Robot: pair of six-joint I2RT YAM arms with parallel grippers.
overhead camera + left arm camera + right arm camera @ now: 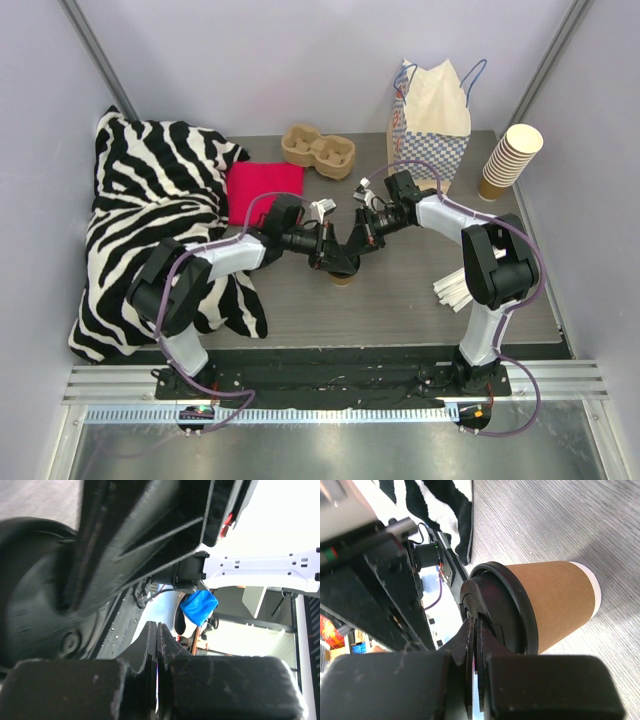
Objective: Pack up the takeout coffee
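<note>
The takeout coffee (342,279), a tan paper cup (555,605) with a black lid (507,610), stands upright at the middle of the table. Both arms meet right above it and hide most of it in the top view. My right gripper (477,626) is shut, its tips resting against the top of the lid with nothing clearly held. My left gripper (157,630) is shut and empty; a blurred dark round shape (35,595) fills the left of its view and the right arm's black body crosses the top. From above, the left gripper (330,262) and right gripper (350,260) sit side by side.
A checkered paper bag (432,125) stands at the back right beside a stack of lidless cups (510,158). A cardboard cup carrier (318,150) and a red cloth (265,190) lie at the back. A zebra blanket (150,220) covers the left. White sachets (452,290) lie near the right arm.
</note>
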